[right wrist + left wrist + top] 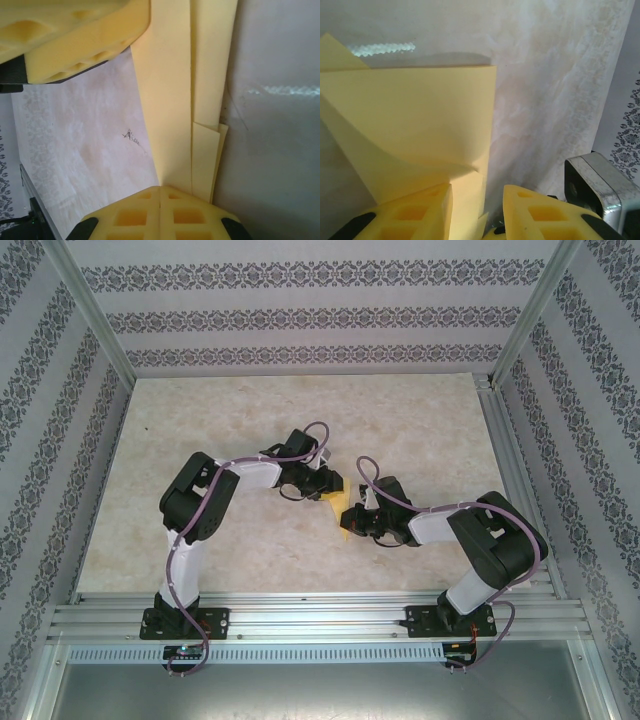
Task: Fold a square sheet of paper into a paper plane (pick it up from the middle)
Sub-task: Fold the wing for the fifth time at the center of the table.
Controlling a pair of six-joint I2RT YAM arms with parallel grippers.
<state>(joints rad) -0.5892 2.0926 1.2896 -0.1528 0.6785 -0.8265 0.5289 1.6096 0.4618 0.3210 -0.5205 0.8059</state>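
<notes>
Right wrist view, bottom centre: right gripper [160,192] pinched shut on the half-folded yellow sheet [170,75], which sits mid-frame between both arms in the top view, left gripper [478,189] partly open astride its edge, so one uneven pull could tear or unfold it.

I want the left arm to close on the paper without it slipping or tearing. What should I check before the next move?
1. Right gripper shut on the thin, partly folded yellow paper sheet: ok.
2. Left gripper clamped on the sheet: not ok; jaws apart, the sheet's edge between them.
3. Layer ends flush: not ok; stepped near the right gripper.
4. Grippers apart from each other: ok.
5. Centre crease sharp: cannot tell.
</notes>
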